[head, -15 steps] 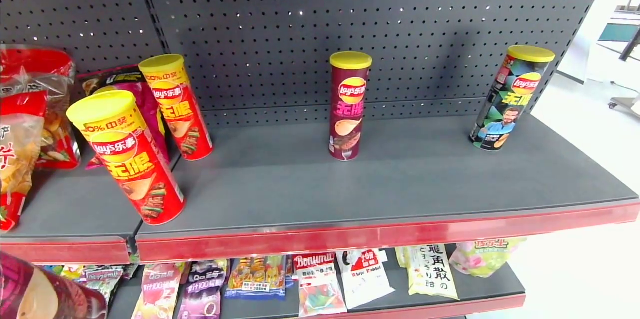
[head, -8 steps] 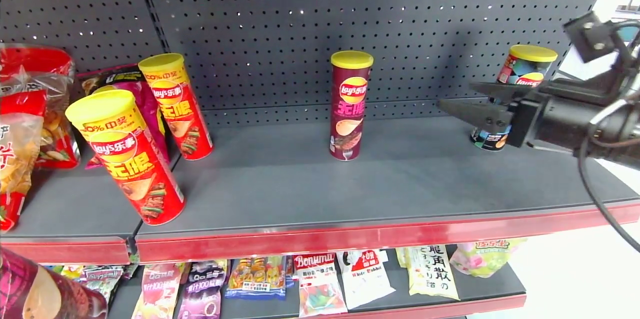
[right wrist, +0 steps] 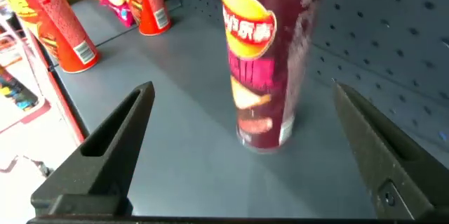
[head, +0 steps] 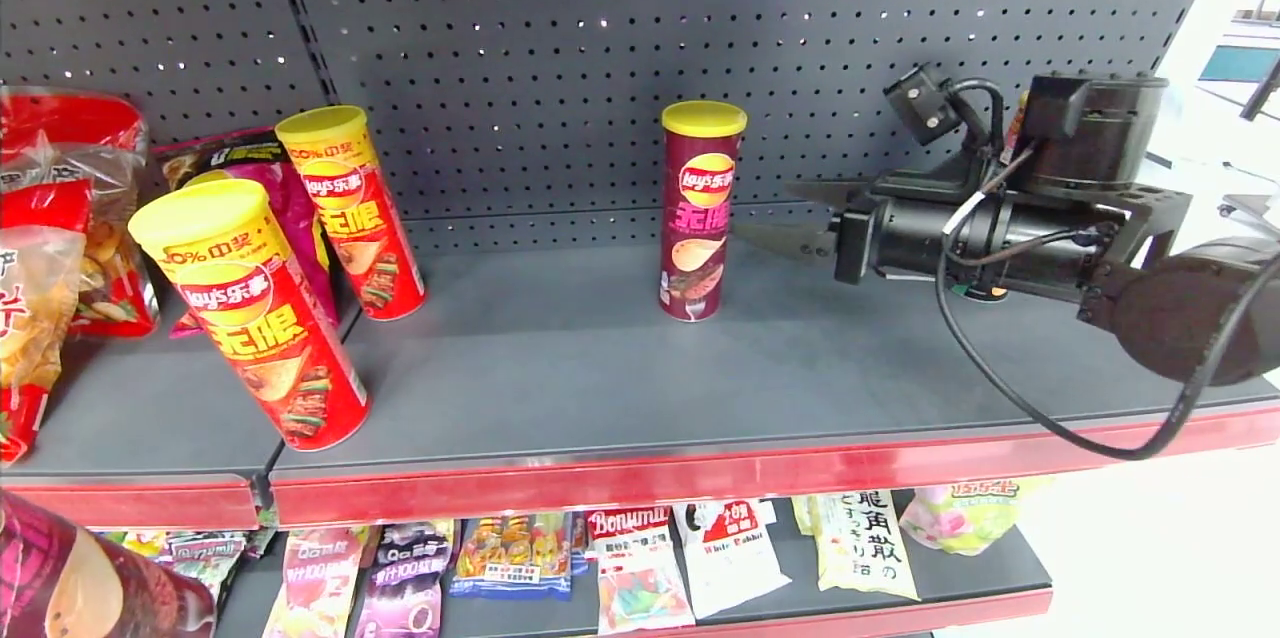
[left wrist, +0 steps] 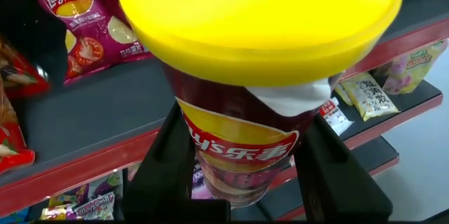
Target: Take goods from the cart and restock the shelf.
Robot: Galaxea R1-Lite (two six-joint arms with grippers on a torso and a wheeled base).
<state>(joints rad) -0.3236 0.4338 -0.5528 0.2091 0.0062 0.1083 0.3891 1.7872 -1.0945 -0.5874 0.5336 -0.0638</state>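
Fingers (right wrist: 112, 147) of right gripper (head: 785, 215) spread wide, framing maroon chip can (head: 700, 208) standing upright mid-shelf (head: 560, 358). Arm absent a second ago, since swept in from right, tips now just beside can. Likely lining up to grasp or shift it. Fingers of left gripper (left wrist: 245, 182) pinch second maroon can (left wrist: 242, 154), low at left below shelf front, not yet stocked.

Back wall: dark grey pegboard back panel (head: 560, 38) across the upper frame, with a vertical seam at upper left.
Light: bright pinpoints through its holes near the top edge.
Furniture: grey shelf deck (head: 600, 368) with a red front rail (head: 700, 470); lower shelf (head: 975, 573) beneath.
Floor: pale floor (head: 1150, 548), lower right.
Far right: teal panel (head: 1235, 63), wheeled frame (head: 1245, 206).
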